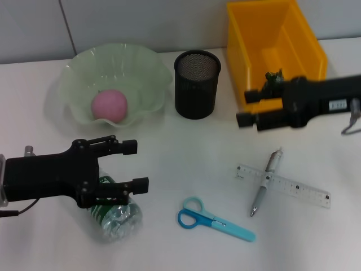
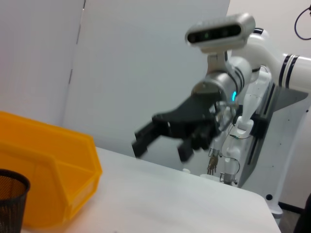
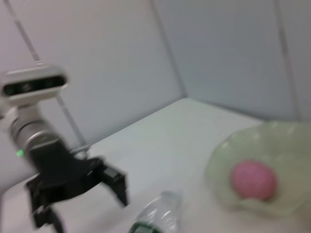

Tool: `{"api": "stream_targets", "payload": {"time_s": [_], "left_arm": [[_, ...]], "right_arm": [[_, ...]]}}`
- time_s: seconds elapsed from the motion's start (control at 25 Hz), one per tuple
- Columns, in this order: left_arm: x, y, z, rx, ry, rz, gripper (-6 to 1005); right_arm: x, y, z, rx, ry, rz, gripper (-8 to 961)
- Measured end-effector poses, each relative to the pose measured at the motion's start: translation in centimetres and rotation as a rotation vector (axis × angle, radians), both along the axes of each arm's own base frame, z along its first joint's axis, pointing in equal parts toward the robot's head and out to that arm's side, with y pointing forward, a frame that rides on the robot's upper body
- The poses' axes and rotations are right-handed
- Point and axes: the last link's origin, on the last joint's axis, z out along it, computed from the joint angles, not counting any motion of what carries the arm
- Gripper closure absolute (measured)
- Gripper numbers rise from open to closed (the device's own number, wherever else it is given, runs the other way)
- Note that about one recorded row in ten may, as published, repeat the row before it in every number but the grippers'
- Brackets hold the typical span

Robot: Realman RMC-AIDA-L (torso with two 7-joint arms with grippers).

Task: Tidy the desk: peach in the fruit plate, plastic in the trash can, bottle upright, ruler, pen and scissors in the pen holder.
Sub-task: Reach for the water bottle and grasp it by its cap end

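The left gripper (image 1: 135,165) hung over the desk (image 1: 186,152) with its fingers apart and empty. The bottle (image 1: 115,213) lay on its side just beneath and beside the lower finger, partly hidden by the gripper body. The right gripper (image 1: 246,107) stood at the front wall of the yellow trash can (image 1: 271,45), fingers apart and holding nothing. A dark crumpled item (image 1: 274,78) lay inside the can. The peach (image 1: 110,105) sat in the green fruit plate (image 1: 141,73). The mesh pen holder (image 1: 197,83) stood between plate and can. The pen (image 1: 266,182) lay across the ruler (image 1: 293,187); the scissors (image 1: 211,219) lay nearby.
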Motion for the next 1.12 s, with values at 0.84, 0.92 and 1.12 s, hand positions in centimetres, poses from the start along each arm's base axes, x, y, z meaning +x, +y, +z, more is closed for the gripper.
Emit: {"api": "stream_targets", "payload": {"time_s": [0.84, 0.92, 1.12], "left_arm": [[0.5, -0.1, -0.3, -0.039, -0.002, 0.000, 140], [0.6, -0.1, -0.2, -0.039, -0.001, -0.005, 140], [0.8, -0.1, -0.3, -0.044, -0.001, -0.020, 140]], "right_arm": [[5.1, -3.9, -4.6, -0.169, -0.019, 0.005, 208], [5.4, -4.0, -4.6, -0.156, -0.026, -0.003, 208], [6.0, -4.1, -4.8, -0.146, -0.035, -0.016, 208]]}}
